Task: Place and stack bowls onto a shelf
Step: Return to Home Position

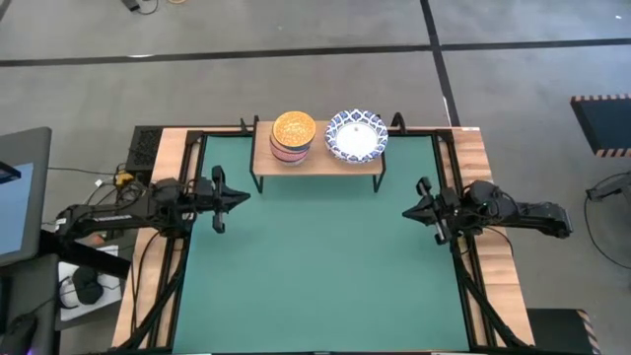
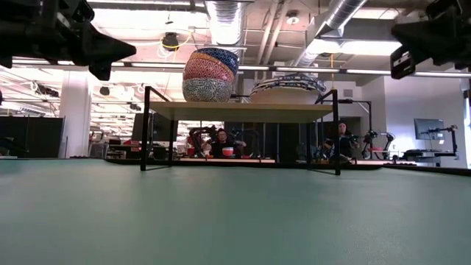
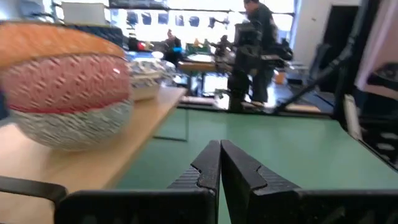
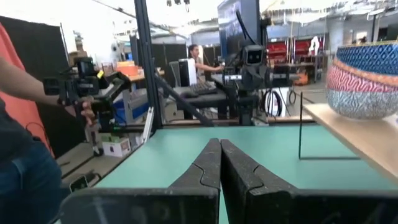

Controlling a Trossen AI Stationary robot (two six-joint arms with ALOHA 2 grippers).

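The light-wood shelf (image 1: 317, 156) stands on thin black legs at the far edge of the green mat. On its left part sits a stack of small bowls (image 1: 293, 136), golden yellow on top, with blue, red and grey striped ones nested below (image 2: 210, 75). On its right part sits a stack of white bowls with blue patterned rims (image 1: 356, 136) (image 2: 288, 89). My left gripper (image 1: 243, 196) hovers shut over the mat's left side. My right gripper (image 1: 406, 211) hovers shut over the right side. Both are raised, away from the shelf.
The green mat (image 1: 315, 276) lies bare in front of the shelf between the two arms. Black frame rails (image 1: 463, 286) run along the mat's left and right edges. People and desks show in the room beyond the far edge.
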